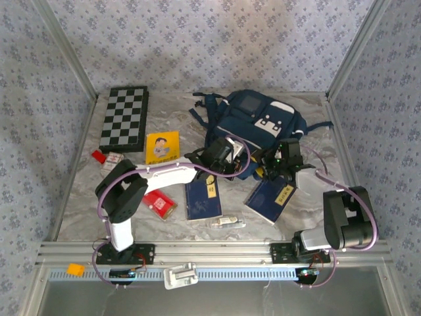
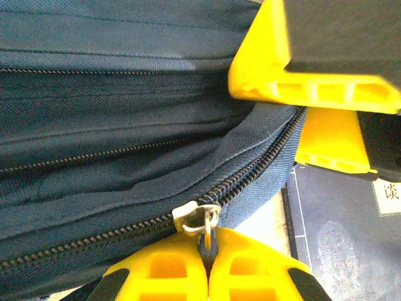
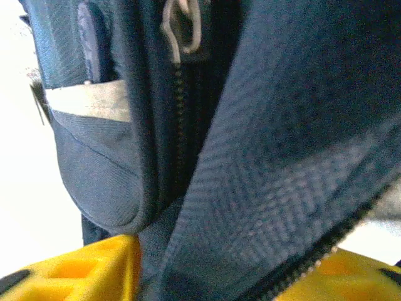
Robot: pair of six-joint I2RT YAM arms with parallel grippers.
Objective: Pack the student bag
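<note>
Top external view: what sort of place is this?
Probably a lab robot cell, not a real classroom. An aluminium frame boxes in the marble-look table, patterned walls close it off, and the student bag and chessboard look like staged props.

Place: a robot manipulation lab cell, a built enclosure and not a home or a classroom.
Frame: bare aluminium posts and a front rail box the space in.
Walls: flat panels printed with a small blue floral pattern close three sides like a backdrop.
Worktop: a marble-look worktop sits inside the frame.
Machines: a left arm and a right arm are bolted at the near edge, purple cables looped along them.
Props: a chessboard, a yellow booklet, dark blue books and the student bag lie spread on the worktop.
</note>
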